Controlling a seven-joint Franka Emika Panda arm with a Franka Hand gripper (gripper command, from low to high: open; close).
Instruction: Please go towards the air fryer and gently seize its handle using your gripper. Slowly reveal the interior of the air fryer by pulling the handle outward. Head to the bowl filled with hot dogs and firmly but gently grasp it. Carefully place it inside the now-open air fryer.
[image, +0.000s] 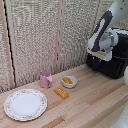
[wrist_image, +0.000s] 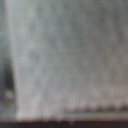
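None of the task looks finished: the gripper (image: 103, 56), grip unreadable, is hanging by the air fryer (image: 114, 56); the bowl (image: 69, 81) is waiting.

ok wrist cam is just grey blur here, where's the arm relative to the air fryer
observer: The arm hangs right in front of the air fryer, at the exterior view's right.
operator: and the bowl
observer: The bowl sits on the table with the hot dogs in it, just to the exterior view's right of a pink mug.
operator: anything near it
observer: An orange block lies in front of it, nearer the camera.
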